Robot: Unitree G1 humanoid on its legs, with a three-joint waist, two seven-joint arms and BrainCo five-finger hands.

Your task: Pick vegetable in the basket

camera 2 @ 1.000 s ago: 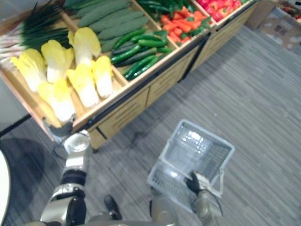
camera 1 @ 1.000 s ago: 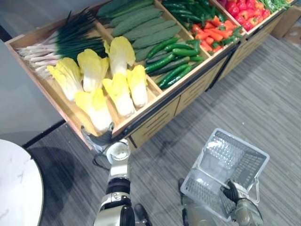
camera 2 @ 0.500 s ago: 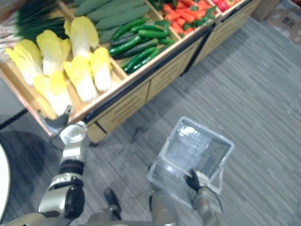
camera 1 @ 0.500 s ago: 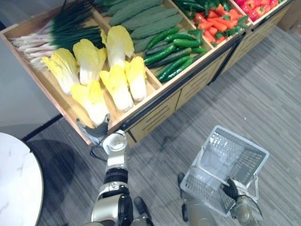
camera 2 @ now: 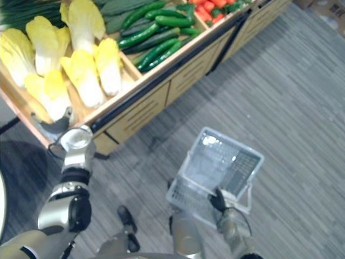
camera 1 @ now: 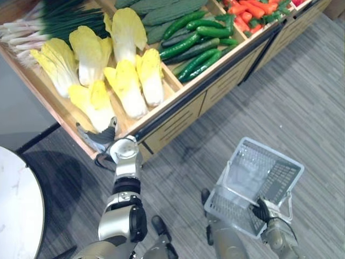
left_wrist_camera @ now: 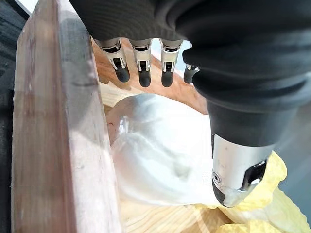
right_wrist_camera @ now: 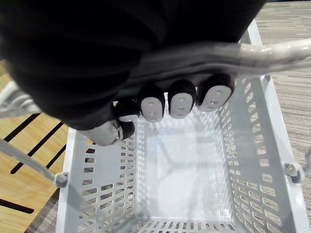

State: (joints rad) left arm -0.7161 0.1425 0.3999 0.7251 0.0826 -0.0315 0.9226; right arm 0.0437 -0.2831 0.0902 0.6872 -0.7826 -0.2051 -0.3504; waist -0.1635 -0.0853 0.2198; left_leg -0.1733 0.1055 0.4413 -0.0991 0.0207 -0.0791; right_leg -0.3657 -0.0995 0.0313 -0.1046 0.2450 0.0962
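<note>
Grey striped carpet (camera 1: 302, 97) is running beneath a wooden produce stand (camera 1: 178, 116) across the upper left of both eye views. At its near corner the left hand (camera 1: 97, 139) is half hiding the nearest cabbage (camera 1: 92, 105), which is lying in the stand. The left wrist view is showing fingers (left_wrist_camera: 142, 68) released and straight over the white base; contact is unclear. At lower right, the right hand (camera 1: 262, 210) is clenching the handle (right_wrist_camera: 243, 51) of the basket (camera 1: 280, 172).

Crate wall (left_wrist_camera: 53, 126) just beside cabbage (left_wrist_camera: 160, 160)
</note>
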